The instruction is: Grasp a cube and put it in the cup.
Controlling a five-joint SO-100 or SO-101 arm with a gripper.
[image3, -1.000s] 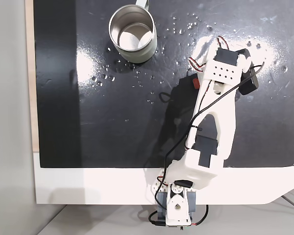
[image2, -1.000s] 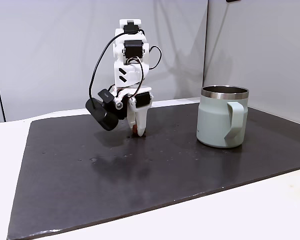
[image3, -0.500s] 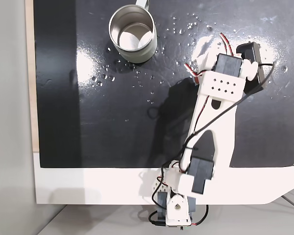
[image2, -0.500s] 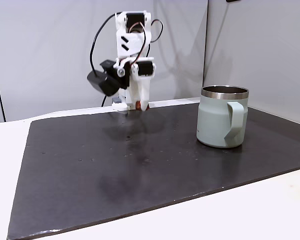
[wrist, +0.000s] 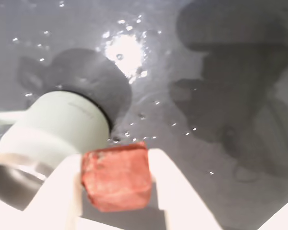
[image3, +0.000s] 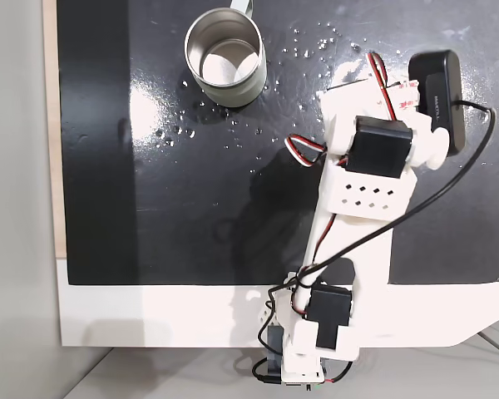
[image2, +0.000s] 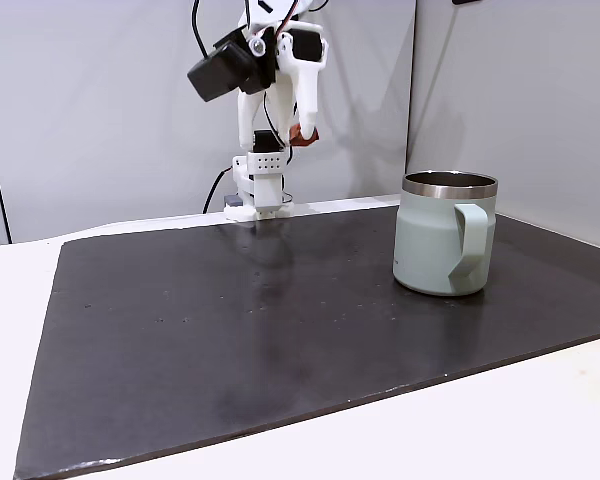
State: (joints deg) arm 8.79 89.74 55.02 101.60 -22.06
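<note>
In the wrist view the reddish-brown cube point(wrist: 116, 178) is pinched between my two white fingers point(wrist: 55, 199), so my gripper point(wrist: 114, 162) is shut on it. The pale green cup point(wrist: 55, 136) stands below and to the left of the cube, its steel rim toward the lower left corner. In a fixed view from the side my gripper point(image2: 302, 131) hangs high above the mat with the cube point(image2: 305, 133) at its tip. The cup point(image2: 445, 240) stands upright well to the right, handle facing the camera. In a fixed view from above, the cup point(image3: 229, 96) is open-topped at the upper left.
A black glossy mat point(image2: 230, 330) covers most of the white table point(image2: 540, 420). The arm's base point(image2: 257, 192) sits at the mat's far edge, near a grey wall. From above, the white arm point(image3: 362, 179) reaches over the mat's right half.
My gripper has risen from the mat's surface to high above it, carrying the cube. The arm has risen almost straight up. The cup has not moved.
</note>
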